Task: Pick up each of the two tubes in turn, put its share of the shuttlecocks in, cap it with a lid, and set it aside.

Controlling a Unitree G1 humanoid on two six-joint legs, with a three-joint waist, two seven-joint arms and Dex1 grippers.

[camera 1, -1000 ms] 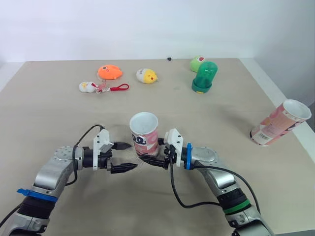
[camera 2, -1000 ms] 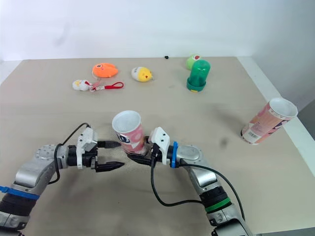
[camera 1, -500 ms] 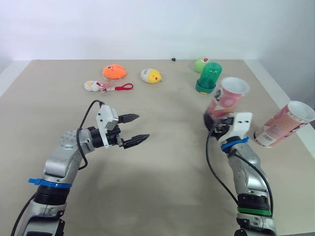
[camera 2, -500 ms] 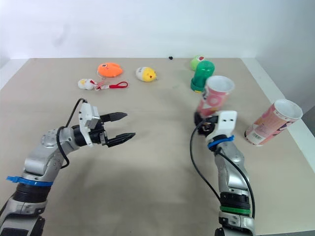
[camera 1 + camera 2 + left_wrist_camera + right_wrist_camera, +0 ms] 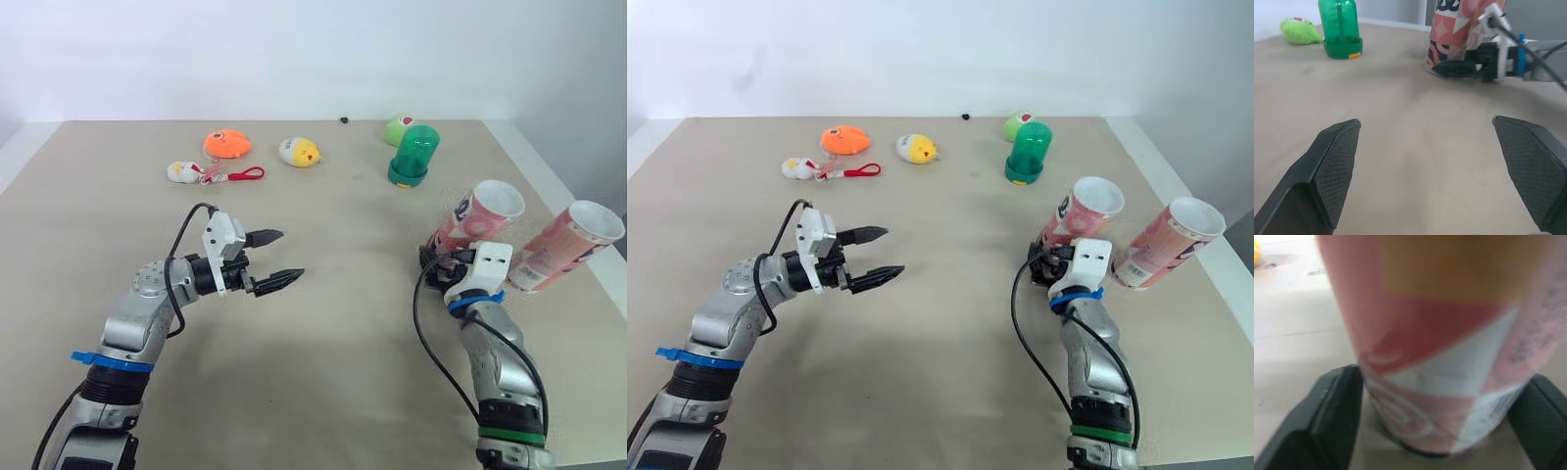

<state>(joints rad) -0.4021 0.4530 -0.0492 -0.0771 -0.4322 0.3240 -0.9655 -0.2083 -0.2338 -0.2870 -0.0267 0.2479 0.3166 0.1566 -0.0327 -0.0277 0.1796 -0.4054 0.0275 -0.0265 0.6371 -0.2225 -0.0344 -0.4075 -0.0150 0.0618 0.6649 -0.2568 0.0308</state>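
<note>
Tube one [image 5: 480, 208] in right gripper [image 5: 437, 258]; tube two [image 5: 568, 245] beside; left gripper [image 5: 291, 255] spread.

The tube [image 5: 1440, 357] has its top cut off in the right wrist view and print too smeared to read, its base hides behind the right gripper [image 5: 441, 262] from the head views, and that far-edge black speck [image 5: 344, 119] is anyone's guess.

Prob. a robot test lab or demo rm: plain beige table [image 5: 323, 372] against a bare white wall [image 5: 294, 49], w/ small toys, e.g. orange toy [image 5: 226, 145], yellow toy [image 5: 298, 152] and green bottle [image 5: 411, 155], spaced along the far side.
</note>
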